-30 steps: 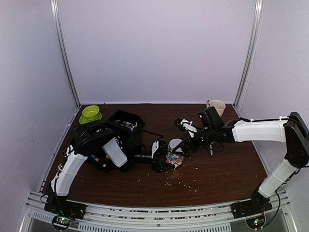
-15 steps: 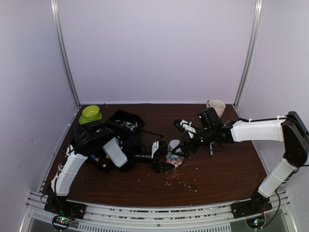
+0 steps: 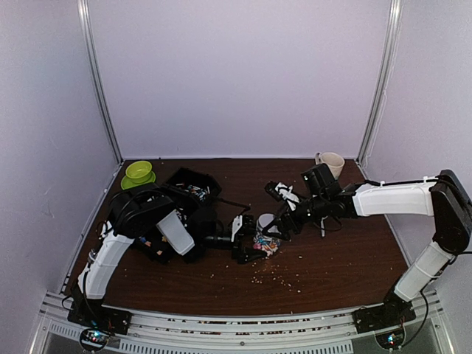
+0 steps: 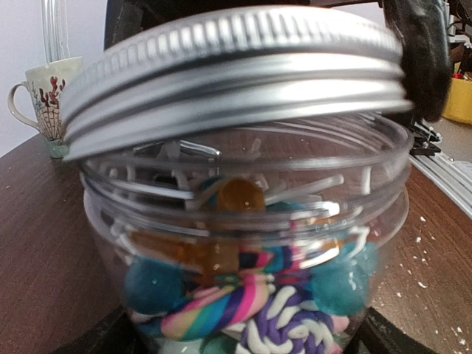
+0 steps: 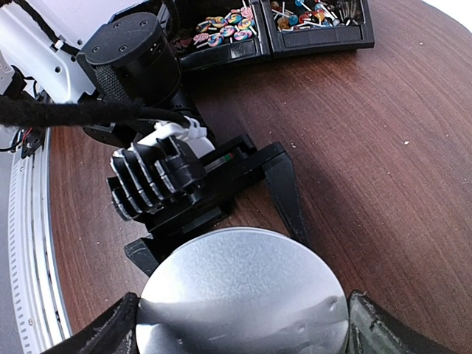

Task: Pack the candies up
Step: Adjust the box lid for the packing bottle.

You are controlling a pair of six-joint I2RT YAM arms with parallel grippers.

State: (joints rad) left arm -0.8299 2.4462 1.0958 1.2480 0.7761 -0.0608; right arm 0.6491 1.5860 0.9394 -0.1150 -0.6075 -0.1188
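A clear jar point(image 4: 243, 214) packed with the candies point(image 4: 221, 302), striped twists and blue balls, stands on the table at centre point(image 3: 265, 242). My left gripper point(image 4: 247, 346) is shut on the jar low down, one black finger point(image 4: 103, 335) at each side. A silver screw lid point(image 4: 236, 66) rests tilted on the jar's mouth, higher at the right. My right gripper point(image 5: 243, 328) is shut on that lid point(image 5: 243, 295) from above, fingers point(image 5: 110, 332) against its rim. The left gripper point(image 5: 214, 195) shows beneath the lid in the right wrist view.
A black compartment tray point(image 3: 193, 188) with more sweets sits behind the left arm, seen as well in the right wrist view point(image 5: 295, 22). A green bowl point(image 3: 139, 173) is at the back left, a mug point(image 3: 332, 162) at the back right. Pale crumbs point(image 3: 280, 276) dot the table in front.
The right gripper has shifted slightly left and closed on the lid, already on the jar's mouth. The left arm and the jar have stayed still.
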